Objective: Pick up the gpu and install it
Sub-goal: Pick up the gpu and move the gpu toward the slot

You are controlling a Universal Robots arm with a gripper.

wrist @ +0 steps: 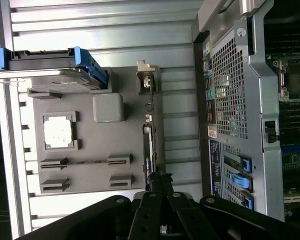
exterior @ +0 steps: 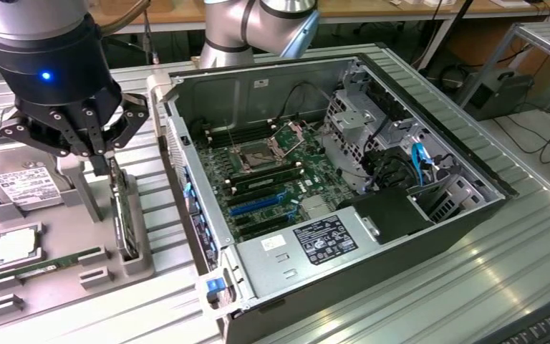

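The gpu [exterior: 125,215] stands on edge in the grey tray [exterior: 26,287] on the table [exterior: 504,272], its long axis parallel to the computer case [exterior: 208,236] wall, with the gripper [exterior: 103,153] directly above one end, jaws seemingly pinched onto its upper edge.

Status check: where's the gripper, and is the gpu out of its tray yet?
Copy: gripper down at the gpu top edge. Card on edge in the gray tray, not installed. Open computer case alongside; nothing seen blocking.
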